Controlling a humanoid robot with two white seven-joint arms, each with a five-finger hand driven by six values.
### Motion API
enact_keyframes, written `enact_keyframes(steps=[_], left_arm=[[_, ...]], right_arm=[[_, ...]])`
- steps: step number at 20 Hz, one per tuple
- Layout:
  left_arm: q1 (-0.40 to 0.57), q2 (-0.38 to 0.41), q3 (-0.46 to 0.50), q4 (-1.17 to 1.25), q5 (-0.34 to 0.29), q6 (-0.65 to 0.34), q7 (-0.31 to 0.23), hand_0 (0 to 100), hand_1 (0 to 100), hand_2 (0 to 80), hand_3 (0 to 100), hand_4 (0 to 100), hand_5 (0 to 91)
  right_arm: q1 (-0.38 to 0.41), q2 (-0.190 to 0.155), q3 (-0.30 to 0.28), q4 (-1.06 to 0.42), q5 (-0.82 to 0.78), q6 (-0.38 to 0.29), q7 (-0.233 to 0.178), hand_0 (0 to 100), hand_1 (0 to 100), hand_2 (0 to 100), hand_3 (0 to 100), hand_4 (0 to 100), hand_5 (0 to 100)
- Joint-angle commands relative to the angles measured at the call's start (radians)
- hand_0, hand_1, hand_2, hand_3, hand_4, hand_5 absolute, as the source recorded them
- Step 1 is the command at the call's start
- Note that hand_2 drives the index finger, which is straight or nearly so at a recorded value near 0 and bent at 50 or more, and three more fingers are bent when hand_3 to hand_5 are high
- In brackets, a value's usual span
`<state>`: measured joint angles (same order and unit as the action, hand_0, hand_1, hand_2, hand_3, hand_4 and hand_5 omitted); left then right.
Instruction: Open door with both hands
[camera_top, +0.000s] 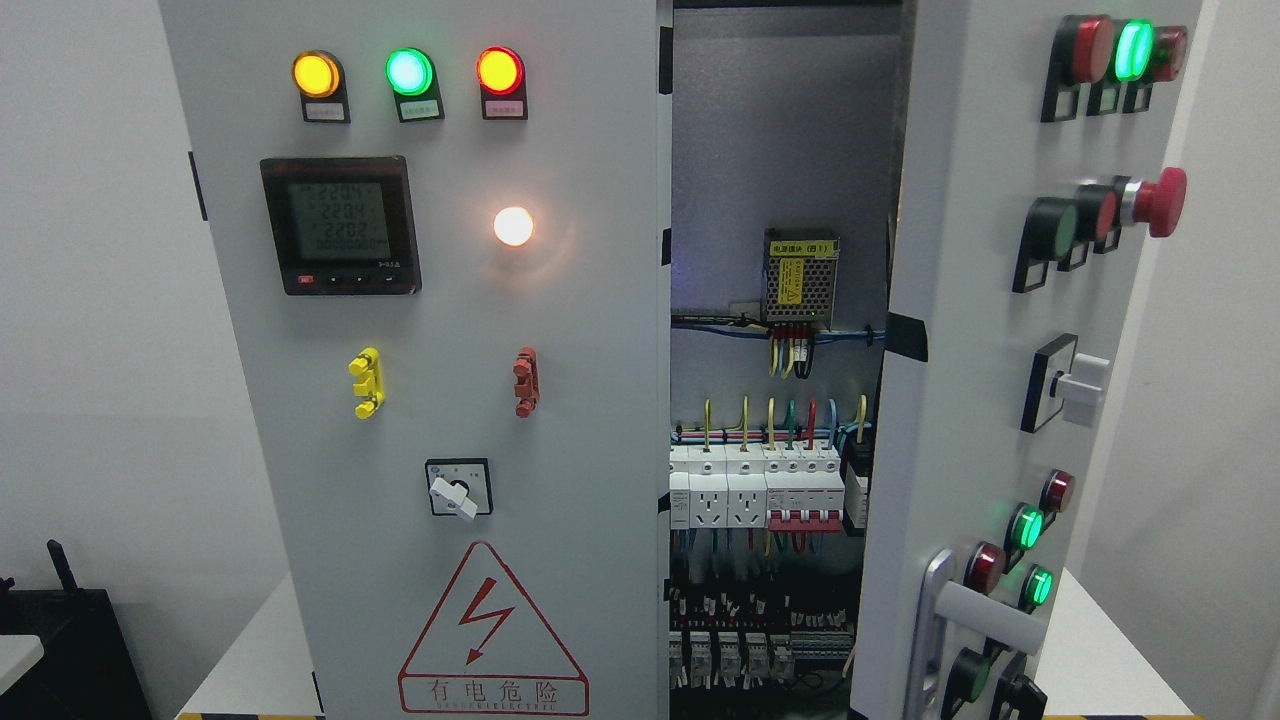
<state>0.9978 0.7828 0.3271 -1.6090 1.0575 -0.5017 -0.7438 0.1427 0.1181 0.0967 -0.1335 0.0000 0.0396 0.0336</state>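
A grey electrical cabinet fills the head view. Its left door is closed and carries three indicator lamps, a digital meter, a lit white lamp, a rotary switch and a red hazard triangle. The right door stands swung open toward me, seen at an angle, with lamps, a red emergency button and a silver lever handle near its lower edge. Between the doors the interior shows a power supply, coloured wires and rows of breakers. Neither of my hands appears anywhere in the picture.
The cabinet stands on a white table with yellow-black tape along the front edge. A black object sits at the lower left. White walls lie on both sides.
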Motion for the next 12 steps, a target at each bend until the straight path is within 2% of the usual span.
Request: enact_keyframes(steps=[1, 3, 5, 7, 12], left_arm=[[0.002, 0.228, 0.240, -0.051, 0.145, 0.081, -0.077, 0, 0, 0.0, 0, 3, 0.0], [0.001, 0.257, 0.343, -0.052, 0.223, 0.229, -0.101, 0, 0, 0.0, 0, 3, 0.0], [0.001, 0.309, 0.439, -0.051, 0.300, 0.378, -0.103, 0, 0, 0.0, 0, 3, 0.0], [-0.001, 0.346, 0.521, -0.049, 0.361, 0.478, -0.103, 0, 0, 0.0, 0, 3, 0.0], [-0.002, 0.410, 0.648, -0.072, 0.409, 0.497, -0.127, 0, 0, 0.0, 0, 3, 0.0]], right_arm=[[0.000, 0.000, 0.000, 0.000, -0.026, 0.000, 0.000, 0, 0, 0, 0, 0, 0], [0.000, 0.000, 0.000, 0.000, -0.026, 0.000, 0.000, 0, 0, 0, 0, 0, 0], [0.000, 0.000, 0.000, 0.000, -0.026, 0.000, 0.000, 0, 0, 0, 0, 0, 0], [0.000, 0.000, 0.000, 0.000, -0.026, 0.000, 0.000, 0, 0, 0, 0, 0, 0], [-0.002, 0.000, 0.000, 0.000, -0.026, 0.000, 0.000, 0, 0, 0, 0, 0, 0]])
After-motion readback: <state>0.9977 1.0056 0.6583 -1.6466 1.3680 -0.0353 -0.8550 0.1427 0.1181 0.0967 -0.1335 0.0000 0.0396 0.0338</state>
